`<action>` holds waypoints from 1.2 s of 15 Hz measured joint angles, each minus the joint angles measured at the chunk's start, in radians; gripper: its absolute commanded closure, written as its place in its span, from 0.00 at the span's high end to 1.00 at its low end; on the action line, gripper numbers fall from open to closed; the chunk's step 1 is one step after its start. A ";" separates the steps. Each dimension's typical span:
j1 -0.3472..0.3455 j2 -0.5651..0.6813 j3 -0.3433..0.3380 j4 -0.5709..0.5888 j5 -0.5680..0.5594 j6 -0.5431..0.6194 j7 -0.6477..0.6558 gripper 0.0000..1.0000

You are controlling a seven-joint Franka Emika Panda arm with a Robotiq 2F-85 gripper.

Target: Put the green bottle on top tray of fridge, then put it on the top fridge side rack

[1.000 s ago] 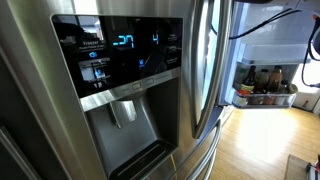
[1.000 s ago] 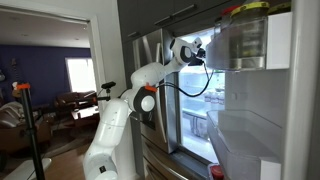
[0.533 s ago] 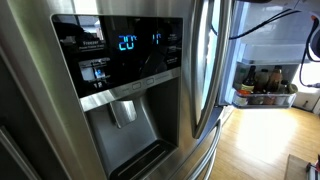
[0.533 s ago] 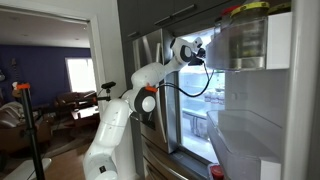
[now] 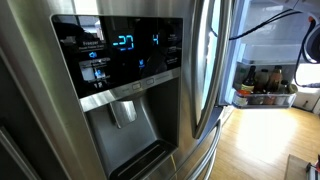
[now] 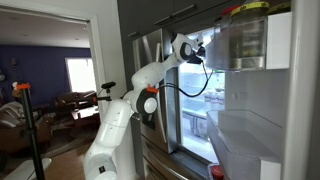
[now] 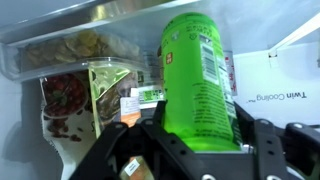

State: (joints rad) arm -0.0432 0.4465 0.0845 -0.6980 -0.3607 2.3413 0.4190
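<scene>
In the wrist view the bright green bottle (image 7: 198, 75) stands upright between the black fingers of my gripper (image 7: 195, 140), which is shut on its lower body. Behind it are fridge shelves with food. In an exterior view the arm (image 6: 150, 75) reaches up into the open fridge (image 6: 245, 90) and the gripper (image 6: 197, 48) is at the top shelf level; the bottle cannot be made out there. In an exterior view the stainless fridge door (image 5: 120, 90) with its blue lit dispenser display fills the frame.
A clear drawer with leafy food (image 7: 70, 50) and a clear container with red food (image 7: 70, 100) sit at the left in the wrist view. A door rack holds a jar (image 6: 245, 35). Dark bottles (image 5: 265, 80) stand in the open fridge door's rack.
The arm's wrist has stayed almost in place. The blue display digits flickered. The gripper has closed further on the bottle and turned slightly.
</scene>
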 measured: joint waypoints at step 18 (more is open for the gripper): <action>-0.016 -0.031 0.028 -0.100 -0.015 0.132 -0.233 0.37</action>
State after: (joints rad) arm -0.0597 0.4157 0.1126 -0.7983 -0.3756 2.4738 0.1861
